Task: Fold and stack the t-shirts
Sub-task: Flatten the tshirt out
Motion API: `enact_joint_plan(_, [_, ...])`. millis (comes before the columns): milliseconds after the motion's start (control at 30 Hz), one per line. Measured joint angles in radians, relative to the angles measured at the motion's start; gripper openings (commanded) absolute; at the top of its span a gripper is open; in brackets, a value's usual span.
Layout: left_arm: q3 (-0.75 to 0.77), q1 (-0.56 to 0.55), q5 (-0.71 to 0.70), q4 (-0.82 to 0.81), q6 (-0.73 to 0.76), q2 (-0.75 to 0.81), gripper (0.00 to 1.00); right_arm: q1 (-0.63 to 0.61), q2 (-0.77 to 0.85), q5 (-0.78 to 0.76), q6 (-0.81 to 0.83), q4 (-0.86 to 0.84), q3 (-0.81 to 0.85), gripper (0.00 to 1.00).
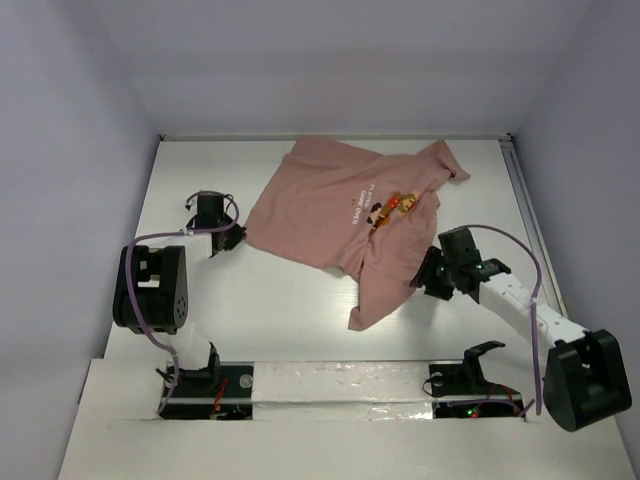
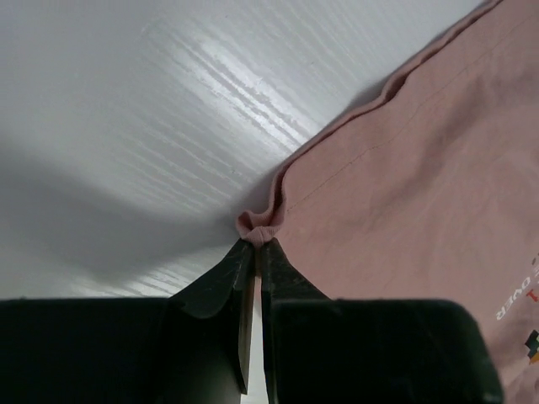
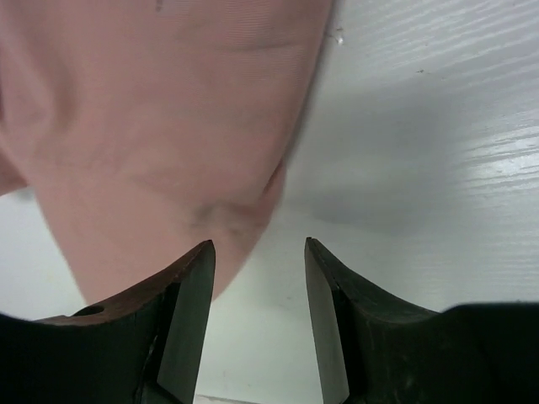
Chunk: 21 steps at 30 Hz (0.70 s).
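Observation:
The salmon-pink t-shirt [image 1: 340,205] lies spread and rumpled on the white table, its small print facing up near the chest. My left gripper [image 1: 238,238] is shut on the shirt's left corner; the left wrist view shows a pinch of pink hem [image 2: 257,229] between the closed fingertips. My right gripper [image 1: 425,275] is open beside the shirt's lower right edge. In the right wrist view the pink cloth [image 3: 160,126] lies ahead and to the left of the open jaws, with bare table between the fingers.
The white table [image 1: 270,320] is walled by pale panels at left, back and right. A white rail [image 1: 330,385] with the arm bases runs along the near edge. Purple cables loop off both arms.

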<state>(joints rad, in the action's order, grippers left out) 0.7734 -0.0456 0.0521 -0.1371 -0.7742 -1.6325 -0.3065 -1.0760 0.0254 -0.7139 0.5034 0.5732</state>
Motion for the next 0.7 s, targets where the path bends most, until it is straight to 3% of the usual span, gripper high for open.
enact_joint_plan(333, [0.025, 0.002, -0.063, 0.058, 0.083, 0.143, 0.0, 0.045, -0.228, -0.029, -0.038, -0.195, 0.017, 0.38])
enact_joint_plan(367, [0.025, 0.002, -0.066, 0.058, 0.09, 0.161, 0.0, 0.046, -0.241, -0.034, -0.031, -0.214, 0.024, 0.3])
enact_joint_plan(400, [0.025, 0.002, -0.069, 0.059, 0.095, 0.174, 0.0, 0.045, -0.256, -0.035, -0.021, -0.228, 0.035, 0.11])
enact_joint_plan(467, [0.025, 0.002, -0.072, 0.059, 0.101, 0.189, 0.0, 0.045, -0.296, -0.036, -0.004, -0.248, 0.072, 0.0])
enact_joint_plan(600, [0.025, 0.004, -0.073, 0.072, 0.105, 0.19, 0.0, 0.045, -0.311, -0.01, 0.04, -0.27, 0.128, 0.0])
enact_joint_plan(700, [0.026, 0.013, -0.074, 0.088, 0.108, 0.2, 0.0, 0.046, -0.2, 0.059, 0.098, -0.144, 0.197, 0.0])
